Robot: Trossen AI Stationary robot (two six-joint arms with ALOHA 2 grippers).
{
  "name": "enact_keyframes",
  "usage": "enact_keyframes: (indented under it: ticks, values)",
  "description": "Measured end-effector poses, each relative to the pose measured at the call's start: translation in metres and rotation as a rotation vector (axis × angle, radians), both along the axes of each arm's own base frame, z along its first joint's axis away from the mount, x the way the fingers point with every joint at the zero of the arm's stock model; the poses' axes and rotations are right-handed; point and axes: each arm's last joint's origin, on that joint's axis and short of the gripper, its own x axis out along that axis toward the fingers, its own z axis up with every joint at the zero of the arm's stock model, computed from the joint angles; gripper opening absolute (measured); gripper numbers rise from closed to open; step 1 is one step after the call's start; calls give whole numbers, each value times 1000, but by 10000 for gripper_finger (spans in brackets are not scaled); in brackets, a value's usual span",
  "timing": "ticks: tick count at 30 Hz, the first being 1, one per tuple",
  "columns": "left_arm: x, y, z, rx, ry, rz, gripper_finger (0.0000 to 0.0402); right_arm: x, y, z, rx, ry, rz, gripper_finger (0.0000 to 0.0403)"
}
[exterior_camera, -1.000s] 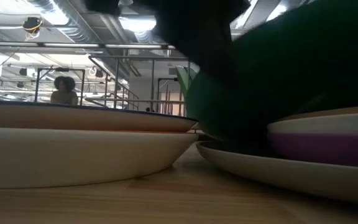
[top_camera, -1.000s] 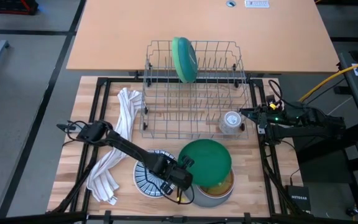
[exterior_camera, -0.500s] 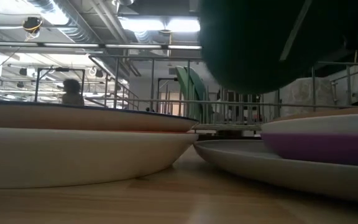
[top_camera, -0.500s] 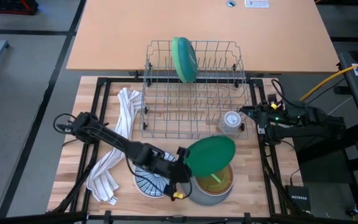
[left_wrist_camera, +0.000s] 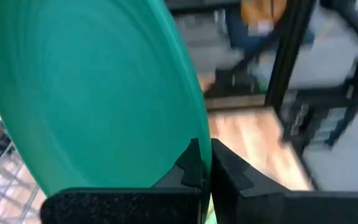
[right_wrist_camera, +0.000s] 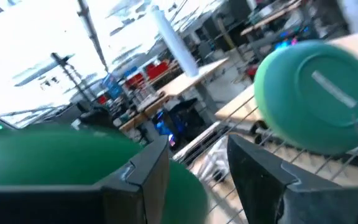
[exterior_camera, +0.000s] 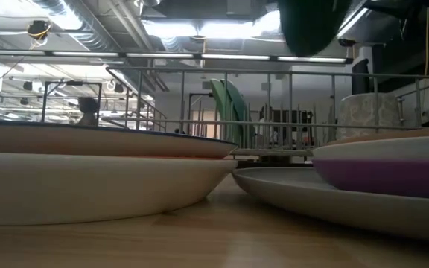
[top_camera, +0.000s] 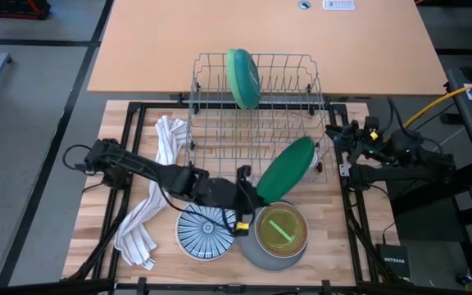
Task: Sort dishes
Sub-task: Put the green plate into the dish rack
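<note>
Above the rack (top_camera: 256,115), left gripper (top_camera: 246,199) grips teal plate (top_camera: 287,170).

A pale wooden tabletop (top_camera: 105,160) framed by black rails is carrying everything here. At its centre, reaching toward twelve o'clock, a wire dish rack (top_camera: 256,115) is standing directly on the wood. At nine o'clock from the rack, a white striped cloth towel (top_camera: 150,201) is lying crumpled, trailing down toward seven o'clock. At six o'clock, a blue-and-white striped plate (top_camera: 206,233) is resting flat on the boards, and just beside it, at five o'clock, a grey plate (top_camera: 256,252) is sitting on the wood, bearing a stack of other dishes.
</note>
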Motion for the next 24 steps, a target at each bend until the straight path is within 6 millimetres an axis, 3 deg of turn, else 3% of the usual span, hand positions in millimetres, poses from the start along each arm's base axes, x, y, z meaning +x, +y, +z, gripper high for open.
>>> enact_keyframes:
  ticks: [3, 7, 14, 24]
  values:
    - [7, 25, 13, -47, -104, 65, 0, 0, -1, 0, -8, 5, -24, 166]
    - [19, 65, 15, -115, -168, 139, 0, 0, -1, 0, -8, 8, -24, 166]
    - [26, 149, 22, -299, -305, 297, 0, 0, -1, -2, -11, 25, -30, 166]
    - [46, 240, -12, -473, -428, 425, 0, 0, -1, -2, -33, 38, -44, 166]
